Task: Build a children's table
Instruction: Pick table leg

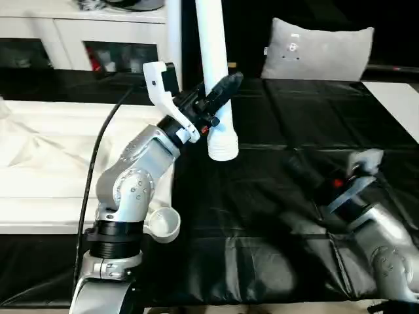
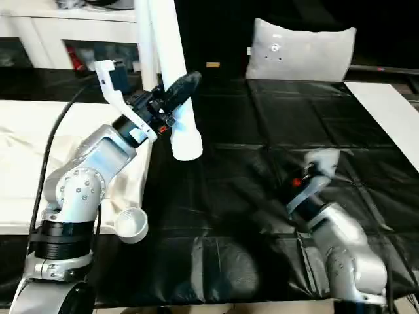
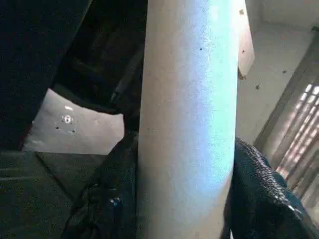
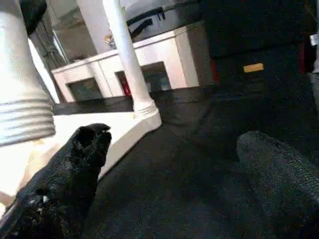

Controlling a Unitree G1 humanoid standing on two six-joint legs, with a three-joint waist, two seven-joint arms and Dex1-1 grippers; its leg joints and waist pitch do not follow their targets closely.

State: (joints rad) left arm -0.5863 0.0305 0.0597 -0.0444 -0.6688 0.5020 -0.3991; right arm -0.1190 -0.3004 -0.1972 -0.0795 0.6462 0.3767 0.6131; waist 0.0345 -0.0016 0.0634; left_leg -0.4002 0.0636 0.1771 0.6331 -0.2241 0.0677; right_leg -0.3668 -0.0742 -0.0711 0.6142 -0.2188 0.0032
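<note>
My left gripper is shut on a white table leg and holds it upright above the black cover, with its ribbed lower end hanging free. The left wrist view has the leg between both black fingers. The white tabletop lies at the left, underside up, with a round corner socket beside my left forearm. Another leg stands upright in a far corner of the tabletop. My right gripper is low over the cover at the right, open, with nothing between its fingers.
A grey cushion leans at the back of the black-covered work surface. White cabinets stand behind the tabletop. A white panel lies at the far right edge. A black cable runs along my left arm.
</note>
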